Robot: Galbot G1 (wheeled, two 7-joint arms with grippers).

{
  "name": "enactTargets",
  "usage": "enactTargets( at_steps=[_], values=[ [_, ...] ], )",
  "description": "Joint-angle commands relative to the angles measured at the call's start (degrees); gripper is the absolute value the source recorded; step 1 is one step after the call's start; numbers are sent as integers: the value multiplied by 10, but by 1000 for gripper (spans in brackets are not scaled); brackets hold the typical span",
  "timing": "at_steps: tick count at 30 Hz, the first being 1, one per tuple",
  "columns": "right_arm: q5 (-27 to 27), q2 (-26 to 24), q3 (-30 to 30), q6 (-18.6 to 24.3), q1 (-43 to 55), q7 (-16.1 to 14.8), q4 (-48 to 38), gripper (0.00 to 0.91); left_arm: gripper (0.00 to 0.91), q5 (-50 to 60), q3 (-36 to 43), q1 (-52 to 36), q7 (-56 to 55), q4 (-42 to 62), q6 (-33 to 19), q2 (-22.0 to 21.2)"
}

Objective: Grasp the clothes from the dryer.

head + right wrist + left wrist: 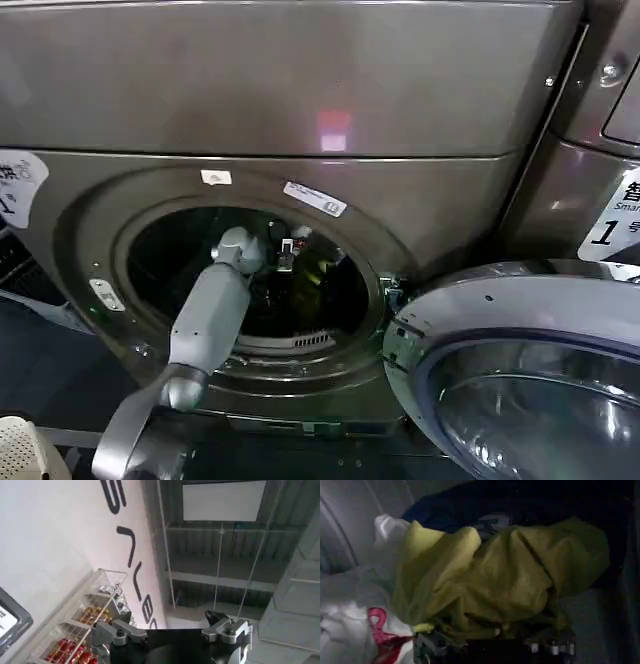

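The dryer (300,100) is a bronze-grey front-loader with an open round porthole (160,250). My left arm reaches through it, and the left gripper (290,250) is deep in the drum by the clothes (318,268). In the left wrist view a yellow-green garment (495,575) lies heaped right against the left gripper (492,632). Its jaw links stand wide apart and the fabric drapes over the tips. A white garment (345,615), a red strip (380,630) and dark blue fabric (520,505) lie around it. The right gripper (172,625) is open and points up at a ceiling, holding nothing.
A silver-rimmed round glass door (530,370) stands at the lower right, close to the porthole's edge. A white basket (20,450) sits on the floor at the lower left. The ribbed drum wall (340,530) curves up beside the heap.
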Motion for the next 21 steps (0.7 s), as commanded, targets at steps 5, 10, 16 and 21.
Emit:
enactTargets(
  at_steps=[5, 10, 16, 21],
  values=[
    [0, -1, 1, 0, -1, 1, -1, 907, 0, -6, 0, 2, -3, 11, 0, 0],
    [0, -1, 2, 0, -1, 1, -1, 907, 0, -9, 0, 2, -4, 8, 0, 3],
    [0, -1, 2, 0, -1, 2, 0, 907, 0, -19, 0, 6, -12, -3, 3, 8],
    [1, -1, 3, 0, -2, 2, 0, 907, 0, -45, 4, 20, -48, -33, 7, 17]
  ],
)
